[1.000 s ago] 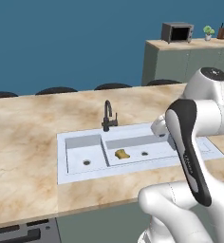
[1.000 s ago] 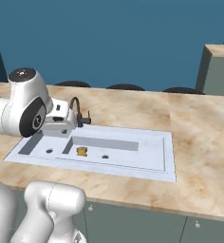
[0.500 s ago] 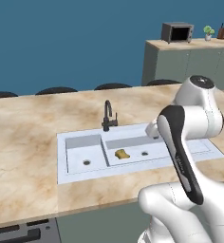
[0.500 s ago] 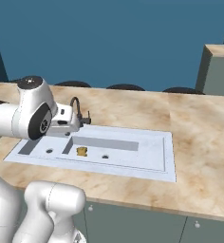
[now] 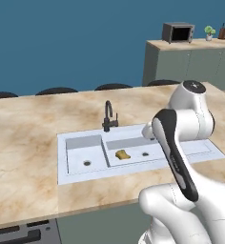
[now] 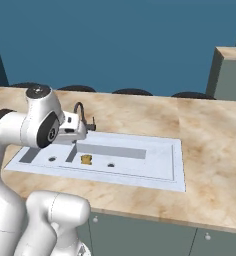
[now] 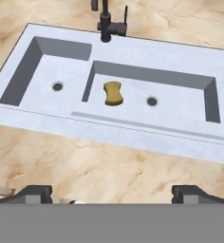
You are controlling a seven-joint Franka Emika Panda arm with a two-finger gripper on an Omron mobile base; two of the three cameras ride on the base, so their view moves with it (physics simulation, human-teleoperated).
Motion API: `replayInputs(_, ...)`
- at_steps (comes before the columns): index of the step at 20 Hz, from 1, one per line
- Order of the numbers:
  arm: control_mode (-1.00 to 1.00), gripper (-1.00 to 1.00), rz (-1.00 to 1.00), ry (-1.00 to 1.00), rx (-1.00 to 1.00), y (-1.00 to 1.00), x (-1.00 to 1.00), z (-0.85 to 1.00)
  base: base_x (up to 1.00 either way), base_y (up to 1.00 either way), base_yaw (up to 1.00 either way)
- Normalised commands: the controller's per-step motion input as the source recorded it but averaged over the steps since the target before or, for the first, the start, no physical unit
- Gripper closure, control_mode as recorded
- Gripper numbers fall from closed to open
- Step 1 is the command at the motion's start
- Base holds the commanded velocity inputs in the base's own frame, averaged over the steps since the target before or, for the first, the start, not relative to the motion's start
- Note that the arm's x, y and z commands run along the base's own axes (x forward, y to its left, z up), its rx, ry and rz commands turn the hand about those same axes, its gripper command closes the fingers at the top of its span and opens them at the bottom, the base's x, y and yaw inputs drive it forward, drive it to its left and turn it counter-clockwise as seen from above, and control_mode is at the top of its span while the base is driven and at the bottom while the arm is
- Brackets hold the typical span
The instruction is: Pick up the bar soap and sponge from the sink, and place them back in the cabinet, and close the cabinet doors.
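Looking along the gripper (image 7: 111,192) in the hand view, its two dark finger tips stand wide apart at the bottom edge with nothing between them; only their upper ends are visible, the rest cut off below. Just ahead of the tips lies a strip of marbled beige counter (image 7: 109,166), and beyond it the near rim of the sink (image 7: 133,137). Farther ahead, in the longer basin, the sponge (image 7: 113,93) lies flat on the floor near the dividing wall, ahead and roughly centred between the tips, with a round drain (image 7: 152,101) to its right. The smaller basin sits ahead to the left with its own drain (image 7: 57,86). Beyond both, the black faucet (image 7: 107,21) rises from the far rim, its top cut off by the upper edge. No writing or label can be read on anything. In the left base view the white arm hides the gripper; the sponge (image 5: 122,154) shows as a small yellow blot. The right base view shows the sponge (image 6: 85,159) just below the hand.
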Motion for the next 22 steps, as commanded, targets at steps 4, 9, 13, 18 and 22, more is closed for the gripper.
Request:
replayInputs(4, -1.0, -1.0, 0.0, 0.02, 0.0, 0.04, 0.36, -0.1, 0.0, 0.0, 0.0)
replayInputs(9, -1.0, -1.0, 0.0, 0.03, 0.0, 0.05, 0.34, -0.13, 0.0, 0.0, 0.0)
replayInputs(13, -1.0, -1.0, 0.0, 0.01, 0.0, 0.06, 0.29, -0.16, 0.0, 0.0, 0.0)
replayInputs(18, -1.0, -1.0, 0.0, 0.0, 0.0, 0.04, 0.26, -0.17, 0.0, 0.0, 0.0)
replayInputs(22, -1.0, -1.0, 0.0, 0.0, 0.0, 0.02, 0.3, -0.21, 0.0, 0.0, 0.0)
